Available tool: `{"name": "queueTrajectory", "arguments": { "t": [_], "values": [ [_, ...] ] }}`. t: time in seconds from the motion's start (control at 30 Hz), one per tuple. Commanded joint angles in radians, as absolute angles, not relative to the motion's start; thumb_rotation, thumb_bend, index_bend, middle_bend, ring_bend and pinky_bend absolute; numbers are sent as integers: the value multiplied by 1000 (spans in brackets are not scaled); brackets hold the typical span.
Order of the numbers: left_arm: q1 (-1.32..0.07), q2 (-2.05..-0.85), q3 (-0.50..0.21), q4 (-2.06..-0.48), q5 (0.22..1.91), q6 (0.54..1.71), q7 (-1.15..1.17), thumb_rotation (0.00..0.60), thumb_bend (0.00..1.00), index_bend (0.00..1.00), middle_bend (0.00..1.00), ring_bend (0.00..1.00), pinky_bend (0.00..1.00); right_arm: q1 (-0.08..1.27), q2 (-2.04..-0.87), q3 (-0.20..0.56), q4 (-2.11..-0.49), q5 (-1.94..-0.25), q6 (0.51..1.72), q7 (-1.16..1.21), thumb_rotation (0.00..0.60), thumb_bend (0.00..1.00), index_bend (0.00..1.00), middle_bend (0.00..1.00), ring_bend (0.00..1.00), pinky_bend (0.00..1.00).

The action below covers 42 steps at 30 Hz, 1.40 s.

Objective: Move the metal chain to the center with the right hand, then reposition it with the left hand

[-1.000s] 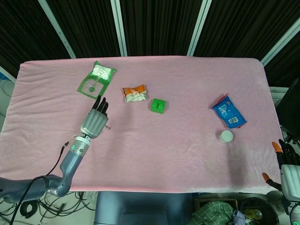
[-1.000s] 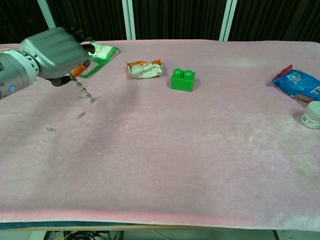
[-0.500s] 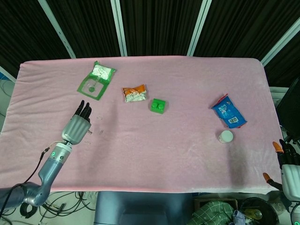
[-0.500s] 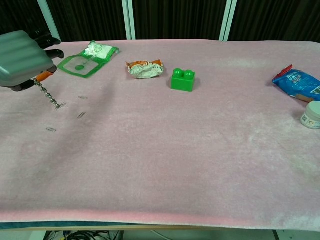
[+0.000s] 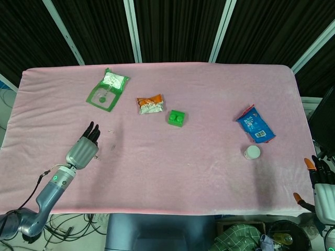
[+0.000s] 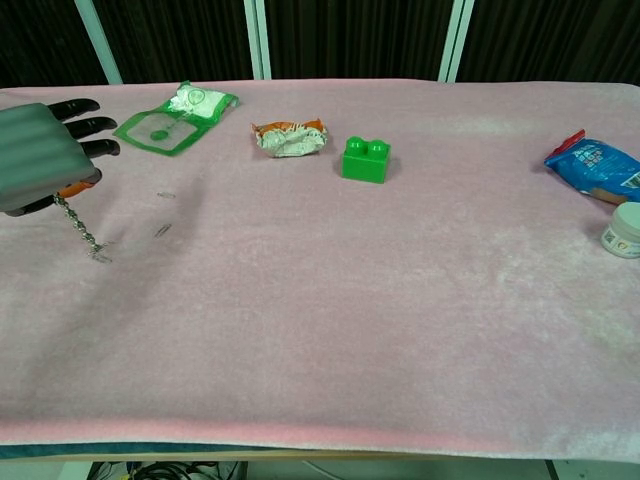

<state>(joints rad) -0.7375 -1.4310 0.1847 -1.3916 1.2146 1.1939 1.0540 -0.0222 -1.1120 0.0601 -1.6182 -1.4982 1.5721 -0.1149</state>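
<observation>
Thin silver metal chain [image 6: 80, 229]: pinched under my left hand [image 6: 40, 154], hanging over a paper clip on the pink tablecloth [image 6: 330, 290]; fingers otherwise extended.

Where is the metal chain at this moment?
In the chest view the metal chain hangs from the left hand at the far left, its lower end near the pink tablecloth, in front of the green packet.

The counter [image 6: 330, 330] offers open cloth across its near and middle areas. Obstacles stand along the far side: green packet [image 6: 175, 117], crumpled wrapper [image 6: 290, 137], green block [image 6: 366, 159]. Blue bag [image 6: 594, 166] and white jar [image 6: 624, 229] occupy the right edge.
</observation>
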Motion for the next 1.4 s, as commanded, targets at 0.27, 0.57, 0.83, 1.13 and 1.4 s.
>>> {"name": "queueTrajectory", "arguments": {
  "t": [0.27, 0.57, 0.83, 1.13, 1.4],
  "values": [
    [-715, -1436, 182, -1365, 1240, 1168, 1063, 600, 399, 586, 155, 0, 0, -24, -1112, 63, -1617, -1498, 1577, -108, 600, 112, 12, 0, 0, 179],
    [-702, -1443, 145, -1355, 1256, 1176, 1066, 600, 399, 587, 156, 0, 0, -22, -1115, 62, -1617, -1504, 1577, -112, 600, 113, 12, 0, 0, 179],
    [-712, -1422, 119, -1370, 1275, 1170, 1098, 600, 399, 587, 156, 0, 0, -24, -1114, 62, -1619, -1505, 1580, -109, 600, 112, 12, 0, 0, 179],
    [-773, -1428, 36, -1345, 1267, 1131, 1137, 600, 399, 583, 155, 0, 0, -24, -1113, 64, -1620, -1502, 1579, -106, 600, 112, 11, 0, 0, 179],
    [-841, -1466, 9, -1273, 1288, 1055, 1189, 600, 399, 578, 156, 0, 0, -23, -1114, 66, -1615, -1499, 1578, -107, 600, 112, 11, 0, 0, 179]
  ]
}}
